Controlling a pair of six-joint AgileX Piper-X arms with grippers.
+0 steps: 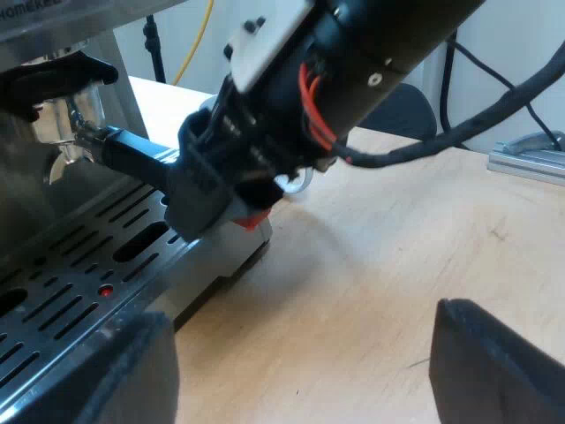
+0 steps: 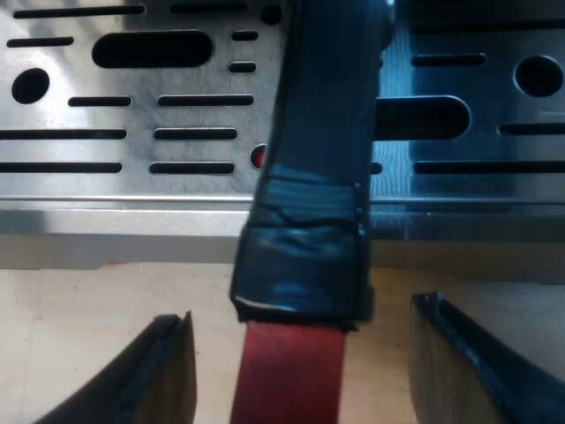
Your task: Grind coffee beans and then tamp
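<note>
One line of lettering could be read: a row of capitals along the steel panel of the machine [image 1: 88, 62], above the brew head. The word was cut off at its ends, but most of the letters showed nearly whole. They looked like "HOMEKEE", perhaps a brand, but the first and last letters could not be made sure and the word may have run on. The only other mark was a small round red dot [image 1: 106, 290] among the slots of the tray [image 1: 53, 309], with no letter or number on it. Nothing else legible stood on any surface.
</note>
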